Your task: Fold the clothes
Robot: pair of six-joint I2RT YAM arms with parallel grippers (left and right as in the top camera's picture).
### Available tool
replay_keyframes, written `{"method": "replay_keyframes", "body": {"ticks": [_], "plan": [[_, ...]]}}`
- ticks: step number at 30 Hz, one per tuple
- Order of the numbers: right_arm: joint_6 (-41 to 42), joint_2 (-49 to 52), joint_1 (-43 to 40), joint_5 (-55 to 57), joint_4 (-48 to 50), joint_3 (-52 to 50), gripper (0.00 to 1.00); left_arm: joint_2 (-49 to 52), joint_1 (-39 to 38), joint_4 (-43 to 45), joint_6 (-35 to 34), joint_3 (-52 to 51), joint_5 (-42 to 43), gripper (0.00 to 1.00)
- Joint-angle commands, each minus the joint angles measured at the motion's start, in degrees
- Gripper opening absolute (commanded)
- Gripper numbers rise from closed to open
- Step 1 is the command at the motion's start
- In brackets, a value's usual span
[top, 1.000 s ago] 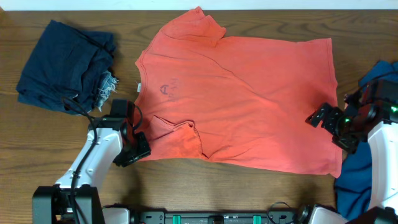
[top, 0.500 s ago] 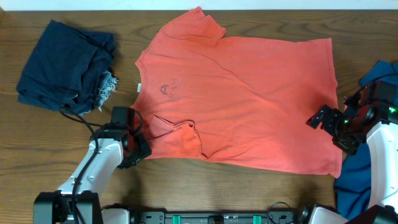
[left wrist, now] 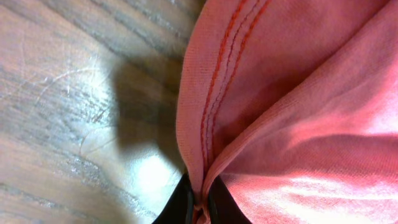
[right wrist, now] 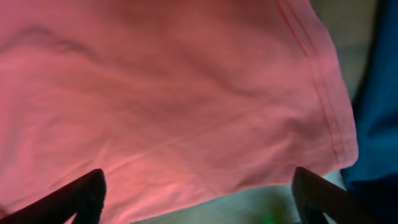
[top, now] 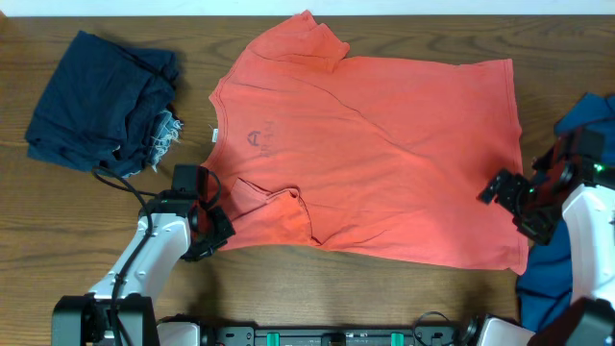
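The clothes here are chiefly a coral-red T-shirt (top: pixel 384 144) lying flat across the middle of the table, neck to the left. My left gripper (top: pixel 213 227) is at the shirt's near-left sleeve and is shut on the sleeve's stitched hem. In the left wrist view the T-shirt (left wrist: pixel 298 93) folds into a thin ridge pinched between the dark jaws of the left gripper (left wrist: pixel 200 208). My right gripper (top: pixel 514 204) hovers open over the near-right hem. In the right wrist view the T-shirt (right wrist: pixel 186 93) lies below the right gripper (right wrist: pixel 202 199), untouched, between wide-spread fingertips (right wrist: pixel 87 193).
A folded dark navy garment (top: pixel 101 101) with a frayed denim edge sits at the back left. A blue garment (top: pixel 557 279) is bunched at the right edge under the right arm, blue cloth (right wrist: pixel 379 93) also beside the shirt corner. Bare wood (left wrist: pixel 62 93) lies left of the sleeve.
My left gripper has closed on the sleeve hem after settling at the shirt's near-left edge. The right gripper has shifted slightly toward the front edge, still open.
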Motion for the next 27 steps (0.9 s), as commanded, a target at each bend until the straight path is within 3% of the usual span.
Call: {"method": "replay_keyframes", "body": {"ticks": [1,5,10,13,16,19,27], "plan": [[4.96,2.78,-3.28,5.11,1.14,-3.61,0.79,2.23,0.26,-2.23,0.26,-1.2,-0.96,0.06],[5.42,5.16,-9.49,5.4,1.73,-5.33,0.72,2.21,0.26,-2.27,0.26,-0.37,-0.94,0.06],[5.2,7.82,-16.37,2.86,1.9,-6.34,0.48,2.21,0.26,-2.25,0.28,-0.26,-0.94,0.06],[4.13,8.02,-17.0,2.51,1.95,-7.28,0.47,2.21,0.26,-2.29,0.26,-0.26,-0.92,0.06],[4.28,8.02,-17.07,3.17,2.12,-8.7,0.62,2.16,0.26,-2.71,0.26,-0.26,-0.92,0.06],[5.9,8.02,-17.7,3.19,4.2,-10.69,0.62,2.16,0.26,-3.08,0.26,-0.26,-0.79,0.06],[9.57,8.02,-21.2,3.13,8.83,-13.77,0.35,2.16,0.26,-3.06,0.26,-0.26,-0.72,0.06]]}}
